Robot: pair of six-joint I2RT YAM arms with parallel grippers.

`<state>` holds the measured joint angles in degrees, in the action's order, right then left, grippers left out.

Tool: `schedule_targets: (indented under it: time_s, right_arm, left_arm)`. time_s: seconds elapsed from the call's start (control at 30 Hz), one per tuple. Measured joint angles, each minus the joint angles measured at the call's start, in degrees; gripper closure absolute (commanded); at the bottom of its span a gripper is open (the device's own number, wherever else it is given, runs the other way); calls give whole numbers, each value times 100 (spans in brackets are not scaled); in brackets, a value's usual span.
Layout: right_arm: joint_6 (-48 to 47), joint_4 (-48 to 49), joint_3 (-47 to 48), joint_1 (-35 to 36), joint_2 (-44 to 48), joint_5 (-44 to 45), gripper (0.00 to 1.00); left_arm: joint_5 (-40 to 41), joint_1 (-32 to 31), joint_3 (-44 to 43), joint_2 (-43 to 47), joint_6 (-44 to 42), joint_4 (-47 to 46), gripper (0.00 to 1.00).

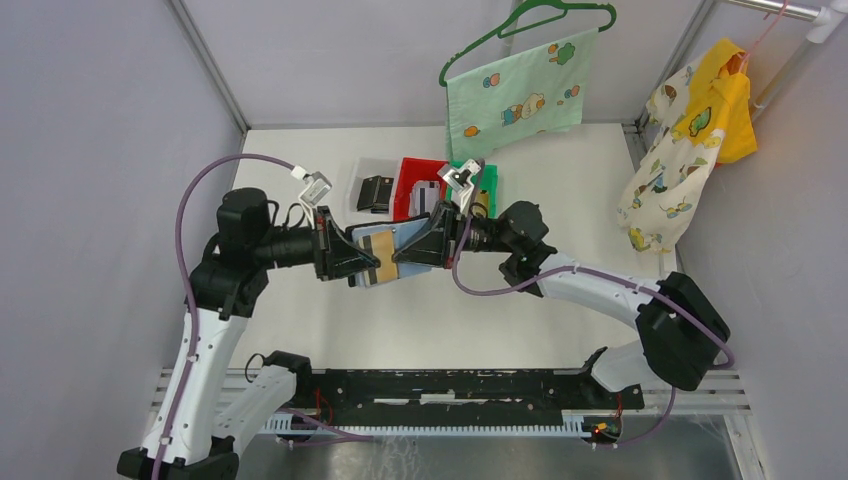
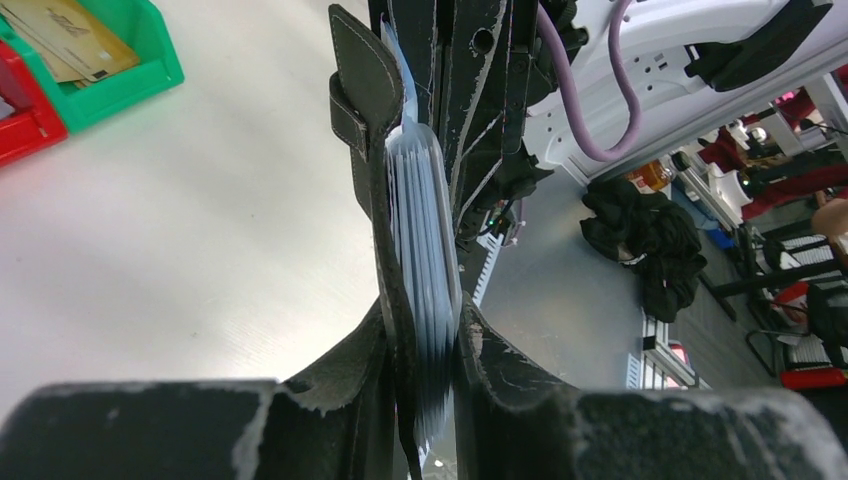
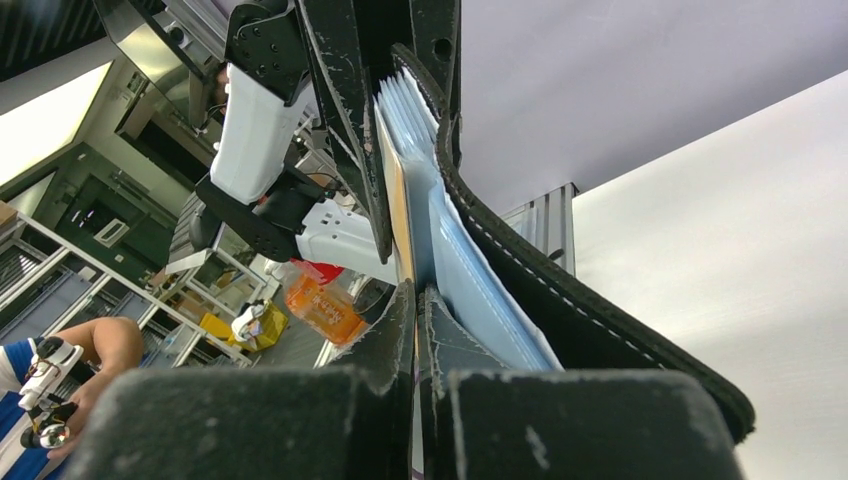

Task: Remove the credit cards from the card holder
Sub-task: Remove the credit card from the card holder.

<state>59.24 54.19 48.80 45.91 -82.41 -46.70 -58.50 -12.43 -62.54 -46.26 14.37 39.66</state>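
Left gripper (image 2: 425, 345): fingers part-open, clamped on the card holder (image 1: 383, 240), held in the air over the middle of the table (image 1: 480, 310).
Right gripper (image 3: 415, 310): pinched shut, looks to be on the tan card (image 3: 398, 200) edge.
Axis: the card's short side runs arm to arm, so you'd pull rightward, straight away from the left fingers.

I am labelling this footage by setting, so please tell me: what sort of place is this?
Probably a robotics lab test cell: a white table boxed in by grey panels, two robot arms bolted at its near edge, and workshop shelving beyond in the right wrist view.
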Motion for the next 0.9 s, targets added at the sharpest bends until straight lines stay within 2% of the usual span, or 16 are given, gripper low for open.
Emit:
schedule_targets:
  time_s: [0.33,0.6,0.7,0.8,0.9]
  right_arm:
    - [138,297,-319,-63,223,66,100]
    - [166,323,-352,-136,245,70,99]
    - [195,323,-352,-140,243,70,70]
    - [236,354,-308,-140,223,35,58]
    - [223,348,-160,-140,144,-2,52]
  left_arm:
    - [-363,-28,0,-146,81,-83,81]
    - [-503,-28,0,-181,98,-85,86]
    - [-507,-31,0,-214,140,-103,86]
    - [-470,-26,0,-256,151,-133,84]
    - [-330,-15,0,-299,195,-188,78]
